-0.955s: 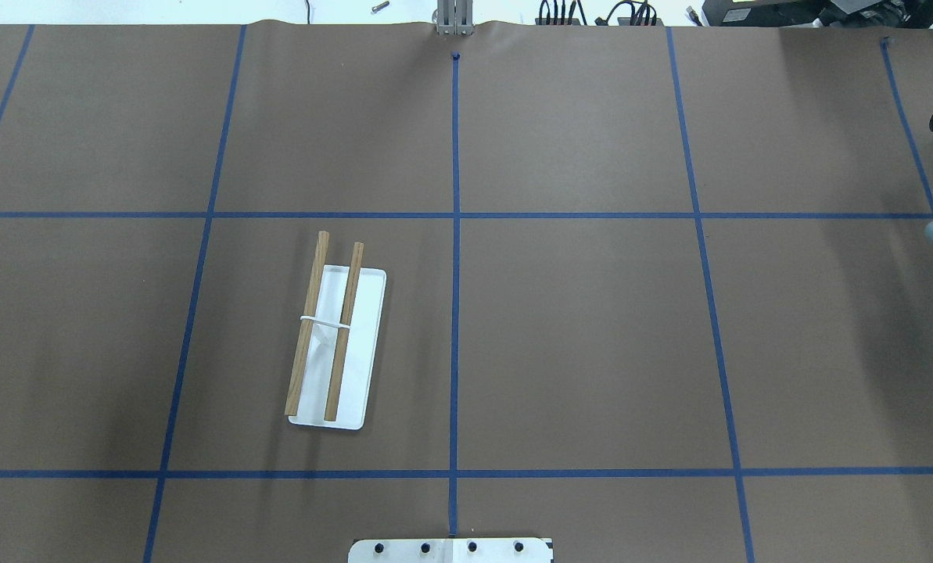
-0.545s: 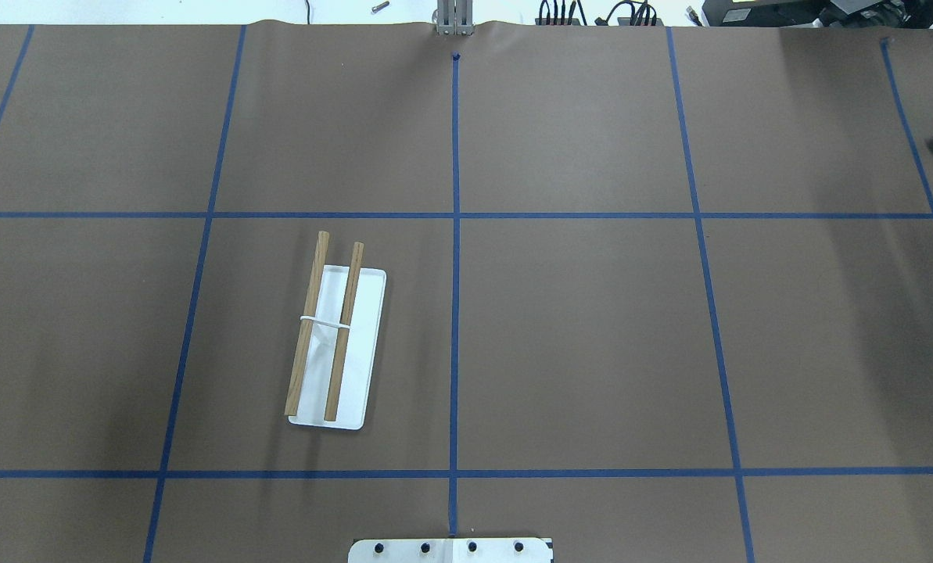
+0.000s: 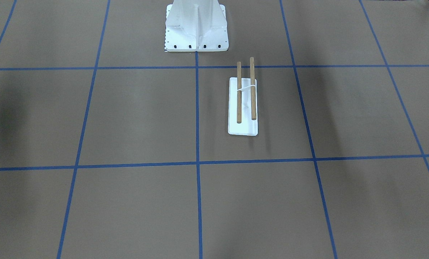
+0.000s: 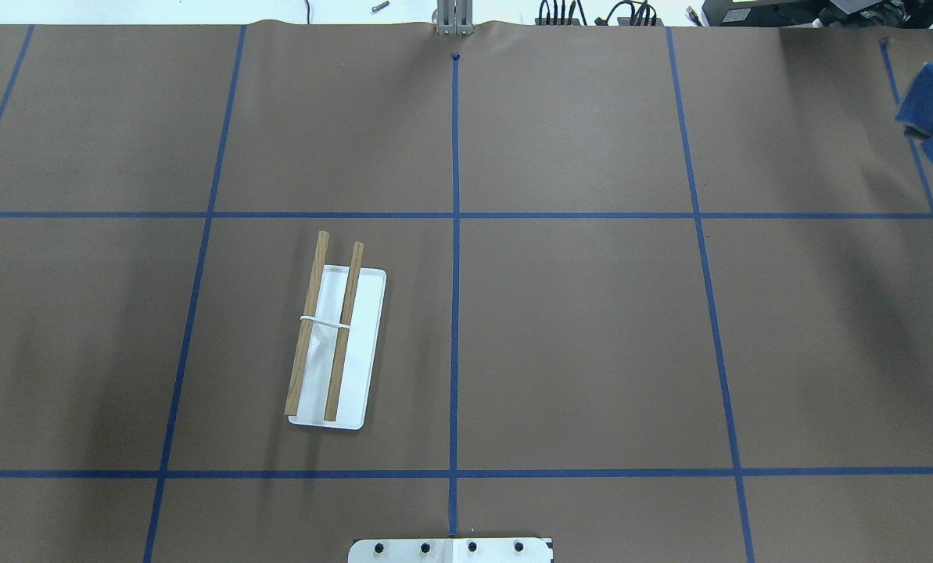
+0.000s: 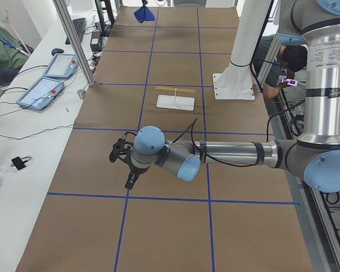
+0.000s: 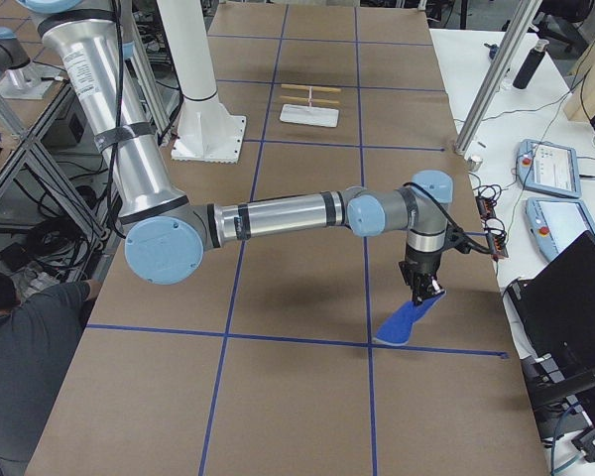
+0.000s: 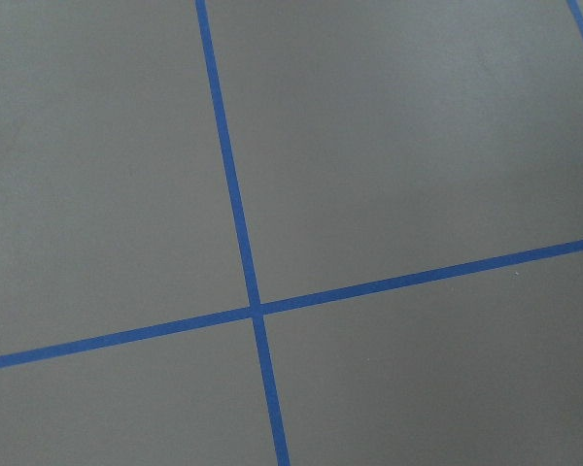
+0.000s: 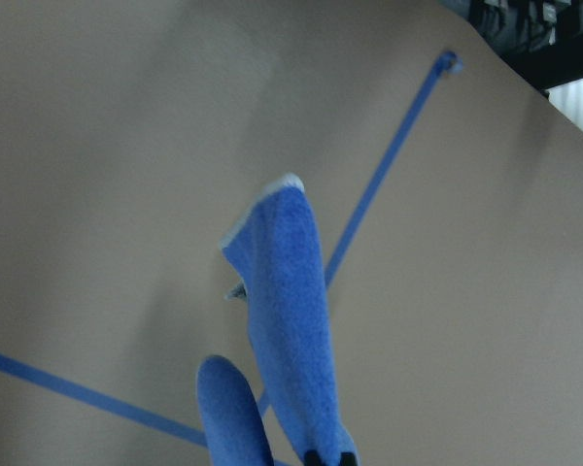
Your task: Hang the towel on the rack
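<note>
One towel (image 6: 401,323) is dangling, pinched in the closed right gripper (image 6: 422,291); the left gripper (image 5: 120,169) is gaping.

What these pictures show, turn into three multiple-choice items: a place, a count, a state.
1. Where does the rack stand? A) the robot's left half of the table B) its right half C) at the far edge
2. How many wooden bars has the rack? A) one B) two C) three
3. What is the towel doing? A) over the bars B) flat on the table C) hanging from the right gripper
1 A, it sits left of the overhead view's centre line; 2 B, two bars show; 3 C, it dangles below the gripper in the right side view.
</note>
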{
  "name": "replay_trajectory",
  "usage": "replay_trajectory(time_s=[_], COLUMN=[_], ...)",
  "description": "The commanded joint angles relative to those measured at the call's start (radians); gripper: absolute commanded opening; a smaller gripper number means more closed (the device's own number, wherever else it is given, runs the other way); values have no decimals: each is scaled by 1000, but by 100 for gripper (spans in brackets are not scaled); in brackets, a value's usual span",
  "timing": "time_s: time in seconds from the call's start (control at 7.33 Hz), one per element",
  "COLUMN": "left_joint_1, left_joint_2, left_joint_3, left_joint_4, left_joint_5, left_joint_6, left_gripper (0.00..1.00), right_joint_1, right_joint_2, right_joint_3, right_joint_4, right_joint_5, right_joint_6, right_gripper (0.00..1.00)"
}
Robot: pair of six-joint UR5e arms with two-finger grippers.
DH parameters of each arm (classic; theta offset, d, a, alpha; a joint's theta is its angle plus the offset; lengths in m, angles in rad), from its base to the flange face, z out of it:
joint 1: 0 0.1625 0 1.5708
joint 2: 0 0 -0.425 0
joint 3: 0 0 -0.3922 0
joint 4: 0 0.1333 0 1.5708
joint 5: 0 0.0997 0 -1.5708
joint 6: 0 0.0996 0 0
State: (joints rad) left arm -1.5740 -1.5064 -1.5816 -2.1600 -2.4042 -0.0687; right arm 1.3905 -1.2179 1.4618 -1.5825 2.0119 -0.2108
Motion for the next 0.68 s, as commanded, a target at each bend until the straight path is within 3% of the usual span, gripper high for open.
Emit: replay_trajectory(time_s=[0.0,0.27,0.55], left_joint_1=[31,100,184], left_joint_2=[-47,-150,-300], left_joint_3=[87,66,42], left_joint_4=[-223,-225,-222], left_joint_5=[-4,-53,-72], left_joint_6=[-64,-344,-747], left_gripper=[98,98,98], right_joint_1=[-37,-129,-227], right_joint_2=[20,24,67], right_joint_3=[209,332,434], right_joint_4=[-135,-136,-134], right_joint_5=[56,56,54], right_joint_6=[119,268,397], right_gripper=[0,0,0])
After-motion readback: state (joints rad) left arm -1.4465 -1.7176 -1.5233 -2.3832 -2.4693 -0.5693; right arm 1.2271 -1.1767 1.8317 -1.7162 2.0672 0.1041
